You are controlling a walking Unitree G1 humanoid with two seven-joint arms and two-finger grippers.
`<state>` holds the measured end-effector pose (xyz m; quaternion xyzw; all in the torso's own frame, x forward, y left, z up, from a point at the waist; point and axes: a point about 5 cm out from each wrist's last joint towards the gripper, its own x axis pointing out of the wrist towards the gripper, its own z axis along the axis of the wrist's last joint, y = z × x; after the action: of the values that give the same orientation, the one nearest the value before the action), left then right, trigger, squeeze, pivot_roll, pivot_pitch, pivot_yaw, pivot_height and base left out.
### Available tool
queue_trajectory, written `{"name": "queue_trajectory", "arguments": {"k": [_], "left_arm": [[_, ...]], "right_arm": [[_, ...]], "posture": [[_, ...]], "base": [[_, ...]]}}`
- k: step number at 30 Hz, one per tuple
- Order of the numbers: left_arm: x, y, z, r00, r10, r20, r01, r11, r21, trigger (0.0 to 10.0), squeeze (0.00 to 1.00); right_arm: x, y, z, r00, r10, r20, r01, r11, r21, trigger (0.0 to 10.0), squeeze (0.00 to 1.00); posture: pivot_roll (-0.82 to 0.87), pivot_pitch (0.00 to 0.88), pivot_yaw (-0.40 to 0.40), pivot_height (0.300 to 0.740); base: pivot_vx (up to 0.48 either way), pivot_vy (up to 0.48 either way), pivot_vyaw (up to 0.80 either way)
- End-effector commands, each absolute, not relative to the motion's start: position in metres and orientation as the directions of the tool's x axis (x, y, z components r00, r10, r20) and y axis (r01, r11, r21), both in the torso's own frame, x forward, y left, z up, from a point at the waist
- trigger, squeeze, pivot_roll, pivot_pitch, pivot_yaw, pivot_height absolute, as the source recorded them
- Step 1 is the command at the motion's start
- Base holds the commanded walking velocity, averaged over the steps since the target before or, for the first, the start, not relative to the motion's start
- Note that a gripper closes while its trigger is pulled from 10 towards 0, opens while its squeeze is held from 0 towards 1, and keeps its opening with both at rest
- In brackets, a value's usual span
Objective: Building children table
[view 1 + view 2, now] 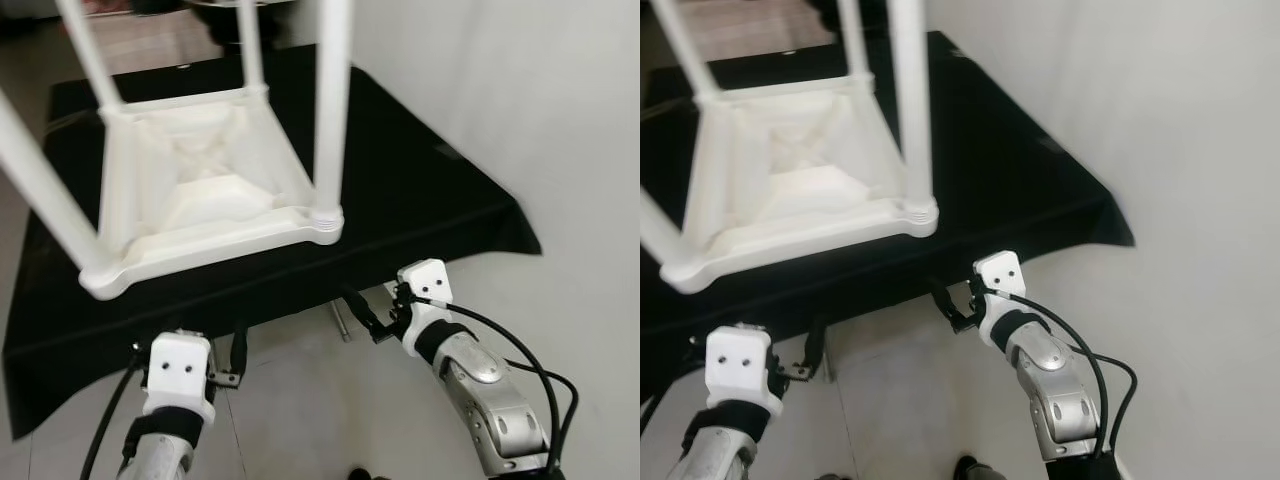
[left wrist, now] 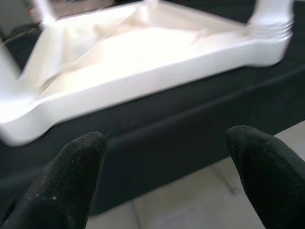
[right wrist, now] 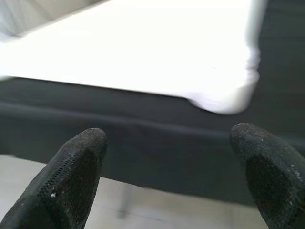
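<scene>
Left eye view: white plastic children's table (image 1: 200,215) upside down, legs up.

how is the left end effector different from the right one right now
The left end effector sits below the near-left corner of the upturned white children's table; the right end effector sits below its near-right corner. The left points nearly straight at the black cloth edge; the right angles in toward the left. Both are open, holding nothing, short of the table.

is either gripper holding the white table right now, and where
Nothing is held. The left gripper and right gripper are both open, short of the upside-down white table on the black cloth.
</scene>
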<state>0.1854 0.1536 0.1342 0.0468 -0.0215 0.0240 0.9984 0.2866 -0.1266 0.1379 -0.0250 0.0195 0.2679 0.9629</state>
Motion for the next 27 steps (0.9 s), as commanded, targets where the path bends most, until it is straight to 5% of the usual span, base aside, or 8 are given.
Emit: {"name": "queue_trajectory", "arguments": {"k": [1, 17, 18, 22, 25, 27], "left_arm": [[0.186, 0.154, 0.134, 0.998, 0.043, 0.048, -0.047, 0.995, 0.088, 10.0, 0.00], [0.189, 0.148, 0.140, 0.996, -0.049, 0.070, 0.041, 0.993, 0.110, 10.0, 0.00], [0.190, 0.142, 0.145, 0.988, -0.127, 0.089, 0.116, 0.986, 0.121, 10.0, 0.00], [0.190, 0.140, 0.146, 0.983, -0.157, 0.091, 0.145, 0.982, 0.124, 10.0, 0.00], [0.190, 0.130, 0.153, 0.954, -0.281, 0.102, 0.269, 0.956, 0.118, 10.0, 0.00], [0.190, 0.126, 0.154, 0.943, -0.317, 0.103, 0.304, 0.945, 0.122, 10.0, 0.00]], "right_arm": [[0.285, -0.127, 0.138, 0.846, 0.531, -0.055, -0.533, 0.846, -0.033, 10.0, 0.00], [0.277, -0.121, 0.143, 0.740, 0.672, 0.005, -0.670, 0.737, 0.092, 10.0, 0.00], [0.265, -0.126, 0.151, 0.596, 0.802, 0.036, -0.797, 0.585, 0.150, 10.0, 0.00], [0.259, -0.129, 0.154, 0.528, 0.848, 0.048, -0.841, 0.514, 0.170, 10.0, 0.00], [0.245, -0.160, 0.173, 0.324, 0.944, 0.055, -0.926, 0.305, 0.220, 10.0, 0.00], [0.244, -0.170, 0.180, 0.287, 0.956, 0.052, -0.938, 0.270, 0.217, 10.0, 0.00]], "posture": [[0.01, 0.151, -0.017, 0.740], [0.00, 0.152, -0.011, 0.740], [0.00, 0.146, -0.010, 0.740], [0.00, 0.146, -0.010, 0.740], [-0.01, 0.144, -0.002, 0.740], [-0.01, 0.144, -0.001, 0.740]], "base": [[0.371, 0.000, 0.46], [0.383, 0.000, 0.14], [0.000, 0.000, 0.00], [0.000, 0.000, 0.00], [0.000, 0.000, 0.00], [0.000, 0.000, 0.00]]}}
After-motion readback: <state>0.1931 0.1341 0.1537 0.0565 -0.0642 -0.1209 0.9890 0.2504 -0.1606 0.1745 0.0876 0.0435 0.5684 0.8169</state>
